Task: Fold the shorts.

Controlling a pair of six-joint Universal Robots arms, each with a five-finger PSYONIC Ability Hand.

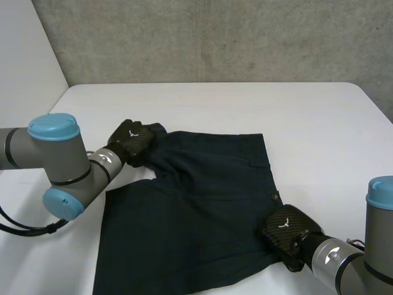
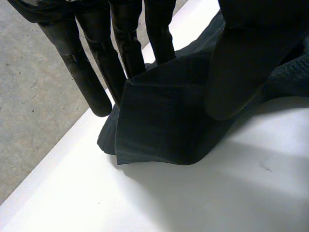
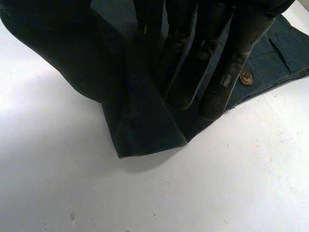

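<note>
One pair of dark navy shorts (image 1: 196, 209) lies mostly flat on the white table (image 1: 245, 104), toward its near side. One brown button (image 1: 274, 197) shows at the shorts' right edge. Two hands hold the cloth. The left hand (image 1: 130, 142) is at the far left corner, its thumb (image 2: 241, 72) and fingers (image 2: 91, 72) pinching a raised fold. The right hand (image 1: 285, 230) is at the near right corner just beside the button, thumb (image 3: 63, 53) and fingers (image 3: 193, 72) clamped on the edge.
</note>
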